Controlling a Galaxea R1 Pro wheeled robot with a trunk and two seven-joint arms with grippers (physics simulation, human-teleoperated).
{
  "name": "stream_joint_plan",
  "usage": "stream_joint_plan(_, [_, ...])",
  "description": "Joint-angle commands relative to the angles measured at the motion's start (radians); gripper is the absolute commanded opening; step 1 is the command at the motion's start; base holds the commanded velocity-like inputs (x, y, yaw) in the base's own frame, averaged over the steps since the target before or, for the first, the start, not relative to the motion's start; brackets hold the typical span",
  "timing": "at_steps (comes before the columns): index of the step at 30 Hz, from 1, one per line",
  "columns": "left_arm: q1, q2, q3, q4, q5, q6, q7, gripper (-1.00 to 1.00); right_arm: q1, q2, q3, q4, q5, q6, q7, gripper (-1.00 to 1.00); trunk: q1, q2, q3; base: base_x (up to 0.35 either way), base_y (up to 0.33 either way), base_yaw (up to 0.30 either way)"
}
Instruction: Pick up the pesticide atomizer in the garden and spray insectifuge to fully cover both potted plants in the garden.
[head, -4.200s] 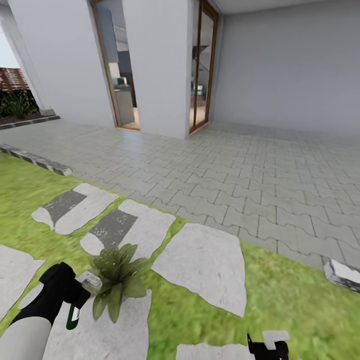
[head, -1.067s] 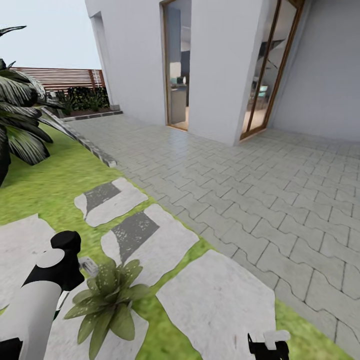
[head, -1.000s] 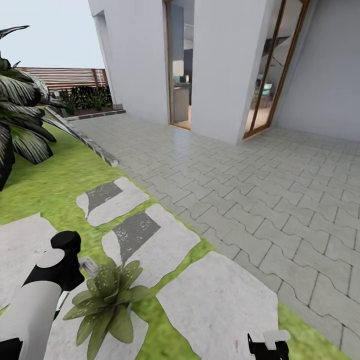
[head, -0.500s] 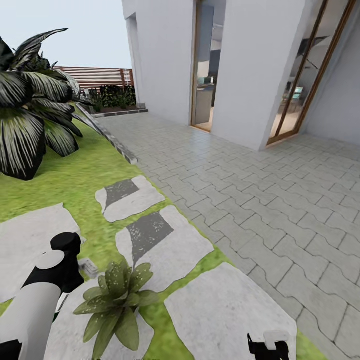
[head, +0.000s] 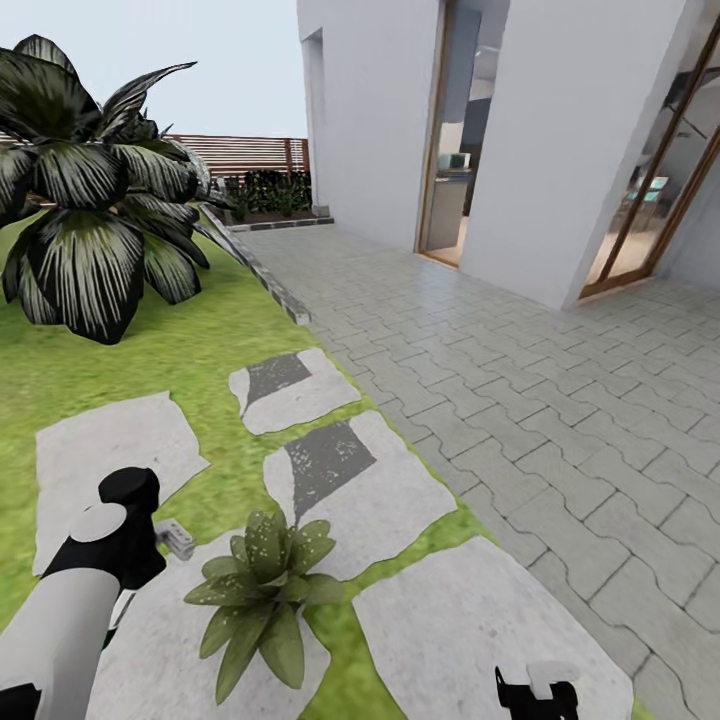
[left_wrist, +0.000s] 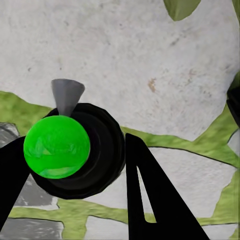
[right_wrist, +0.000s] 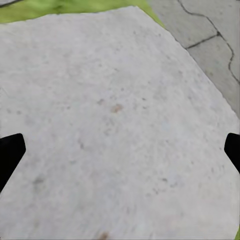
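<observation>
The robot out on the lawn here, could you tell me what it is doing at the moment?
It is in the garden, standing over a potted plant that sits where the stepping stones meet. Its left gripper is shut on the pesticide atomizer, a black body with a bright green ball on top and a grey nozzle, held beside the plant. The right gripper is open and holds nothing, above a pale stone slab.

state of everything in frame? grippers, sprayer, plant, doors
left gripper: shut on the atomizer
atomizer: held, green ball on a black body with a grey nozzle, above a stepping stone
right gripper: open, nothing held, over a stepping stone
potted plant: upright on a stepping stone, beside the left arm
doors: open, room visible inside
</observation>
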Motion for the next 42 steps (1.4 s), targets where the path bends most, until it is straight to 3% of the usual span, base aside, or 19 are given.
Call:
stream_joint_plan(1, [0.000,0.000,0.002,0.000,-0.007,0.010,-0.009,-1.00,-0.001,-0.001,-0.004,0.002,0.011,-0.003,-0.006,1.00,0.000,0.000,-0.001,0.000,0.000,0.038])
stream_joint_plan(10, [0.000,0.002,0.004,0.000,-0.007,0.012,-0.009,-1.00,-0.001,-0.006,-0.005,0.001,0.010,-0.037,-0.006,1.00,0.000,0.000,-0.001,0.000,-0.017,0.023])
stream_joint_plan(25, [0.000,0.001,0.008,0.000,-0.006,0.013,-0.009,-1.00,-0.001,0.000,-0.004,0.004,0.011,-0.037,-0.006,1.00,0.000,0.000,-0.001,0.183,-0.193,0.274])
stream_joint_plan(42, [0.000,0.004,0.003,0.000,-0.008,0.010,-0.009,-1.00,-0.001,0.000,-0.004,0.005,0.011,-0.037,-0.006,1.00,0.000,0.000,-0.001,0.041,-0.007,0.278])
